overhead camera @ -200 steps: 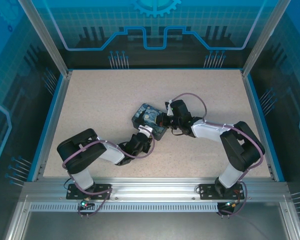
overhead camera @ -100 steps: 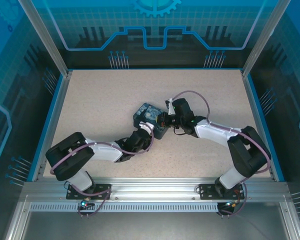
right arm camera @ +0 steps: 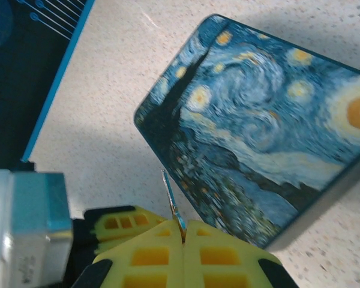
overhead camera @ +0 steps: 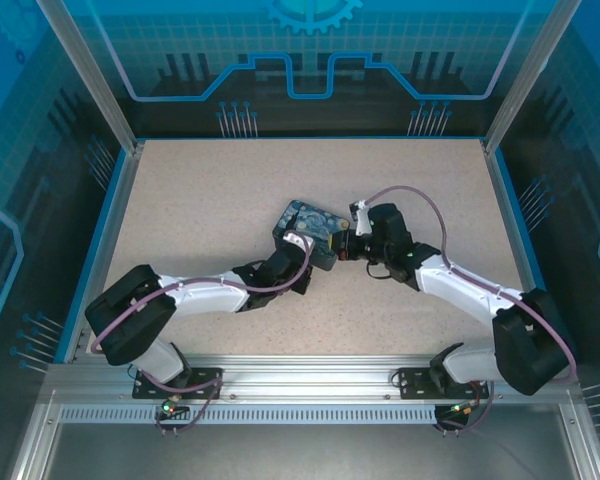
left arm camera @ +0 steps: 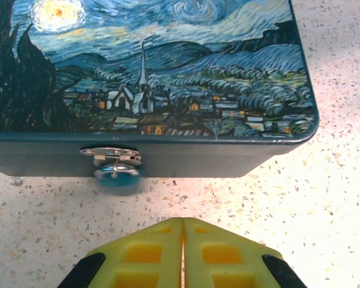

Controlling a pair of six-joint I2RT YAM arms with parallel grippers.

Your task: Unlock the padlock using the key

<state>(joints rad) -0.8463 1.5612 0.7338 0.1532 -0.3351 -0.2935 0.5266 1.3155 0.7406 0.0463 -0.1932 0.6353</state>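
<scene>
Over to the right gripper (right arm camera: 183,231): it's clamped on the key (right arm camera: 171,201), whose blade pokes up just beside the tin (right arm camera: 258,120). The left gripper (left arm camera: 183,237) is pressed closed and empty, just in front of the tin's latch (left arm camera: 111,156). The padlock (left arm camera: 117,175), that blurred round lump I think, hangs under the latch. So the key's in hand but not in the lock. Inserting and turning are both to come.
</scene>
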